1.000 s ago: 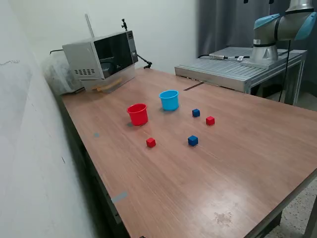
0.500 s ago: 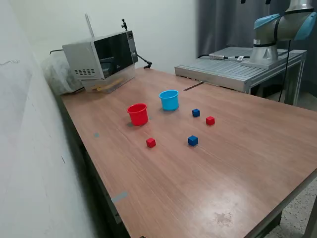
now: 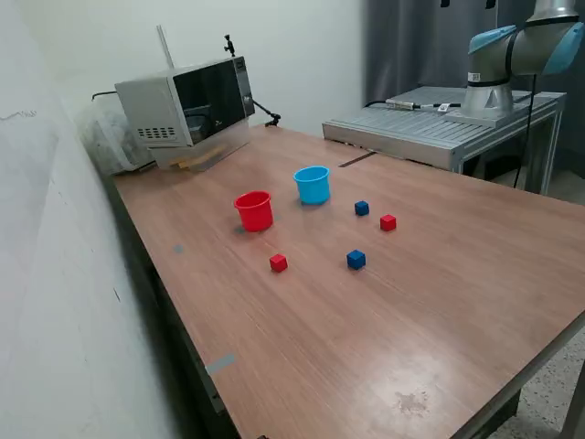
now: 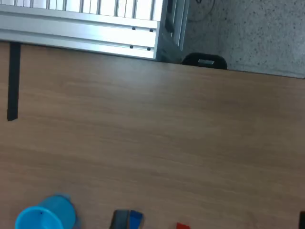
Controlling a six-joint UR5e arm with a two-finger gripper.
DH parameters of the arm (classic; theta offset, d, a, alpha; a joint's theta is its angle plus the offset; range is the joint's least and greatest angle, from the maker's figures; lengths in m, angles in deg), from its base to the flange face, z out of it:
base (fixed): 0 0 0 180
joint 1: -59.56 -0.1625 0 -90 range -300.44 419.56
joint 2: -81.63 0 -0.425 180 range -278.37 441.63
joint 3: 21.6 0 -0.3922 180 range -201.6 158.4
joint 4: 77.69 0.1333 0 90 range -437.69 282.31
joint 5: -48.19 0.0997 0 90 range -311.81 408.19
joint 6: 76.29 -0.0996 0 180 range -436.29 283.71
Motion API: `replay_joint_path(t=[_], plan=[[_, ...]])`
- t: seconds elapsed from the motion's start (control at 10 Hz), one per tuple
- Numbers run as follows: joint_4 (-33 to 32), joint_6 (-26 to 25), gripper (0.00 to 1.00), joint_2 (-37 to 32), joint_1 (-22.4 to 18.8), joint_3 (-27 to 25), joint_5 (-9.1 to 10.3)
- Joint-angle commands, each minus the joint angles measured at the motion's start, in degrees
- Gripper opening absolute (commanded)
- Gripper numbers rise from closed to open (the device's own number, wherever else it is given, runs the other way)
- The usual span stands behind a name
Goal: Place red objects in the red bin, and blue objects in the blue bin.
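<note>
Tabletop layout, exterior view. The two cups stand side by side near mid-table (image 3: 439,302): one cup (image 3: 254,210) toward the exterior view's left, the other (image 3: 312,184) to its right and farther back. Four cubes lie apart in front: (image 3: 362,208) and (image 3: 388,222) at right, (image 3: 278,263) and (image 3: 356,260) nearer the camera. A microwave (image 3: 187,105) sits at the far left corner.

i work over a long wooden table (image 3: 439,274) with a reddish-brown grain, a dull stain near its close corner. a plain off-white wall (image 3: 55,302) runs along the exterior view's left, and another pale wall stands behind. a grey microwave (image 3: 187,99) sits at the far end of the table. a ribbed metal platform (image 3: 439,128) stands past the table's far edge, dark curtains (image 3: 411,41) behind it. the floor (image 4: 257,33) is speckled grey.
</note>
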Motion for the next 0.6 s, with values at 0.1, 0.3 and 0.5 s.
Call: replay_joint_path(t=[0.1, 0.3, 0.5], plan=[[-0.2, 0.1, 1.00, 0.2, 0.6, 0.5, 0.07], [-0.2, 0.1, 1.00, 0.2, 0.6, 0.5, 0.07], [-0.2, 0.1, 1.00, 0.2, 0.5, 0.2, 0.07]])
